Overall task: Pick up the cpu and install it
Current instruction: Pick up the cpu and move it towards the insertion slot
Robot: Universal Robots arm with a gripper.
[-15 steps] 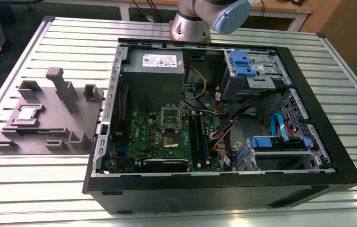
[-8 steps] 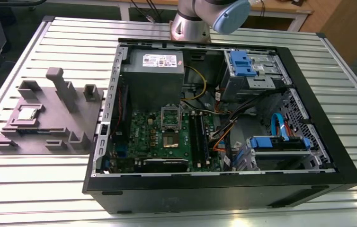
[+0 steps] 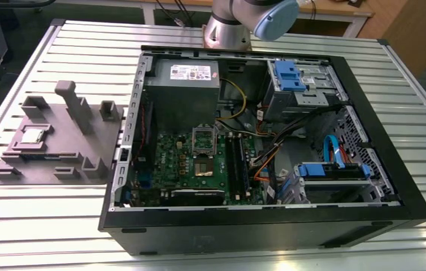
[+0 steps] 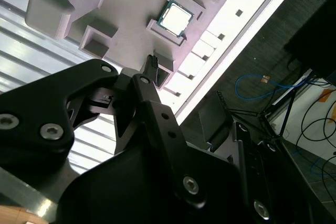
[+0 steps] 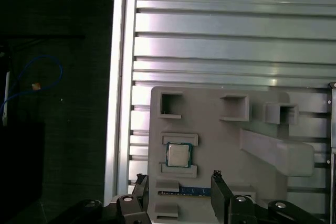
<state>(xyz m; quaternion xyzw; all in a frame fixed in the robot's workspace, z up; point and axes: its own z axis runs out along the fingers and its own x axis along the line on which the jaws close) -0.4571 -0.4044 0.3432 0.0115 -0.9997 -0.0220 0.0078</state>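
Note:
The cpu (image 3: 32, 136) is a small square chip with a silvery top. It lies flat in a recess of the grey holder plate (image 3: 55, 164), on the slatted table at the exterior view's left. Both wrist views look down on the cpu (image 5: 178, 155) (image 4: 175, 18) from some height. My gripper (image 5: 178, 177) (image 4: 185, 75) hangs open above the plate, its two black fingertips (image 5: 216, 174) spread wide with nothing between them. The chip sits just beyond the tips, roughly in line with the gap. The green board (image 3: 190, 169) with its metal-framed socket (image 3: 204, 137) lies inside the open computer case.
The black computer case (image 3: 394, 186) fills the table's middle and the exterior view's right, holding a grey box (image 3: 183, 84), black memory sticks (image 3: 235, 164), cables and blue drive brackets. A tall post rises from the holder plate. The table's edge (image 5: 119, 103) runs close beside the plate.

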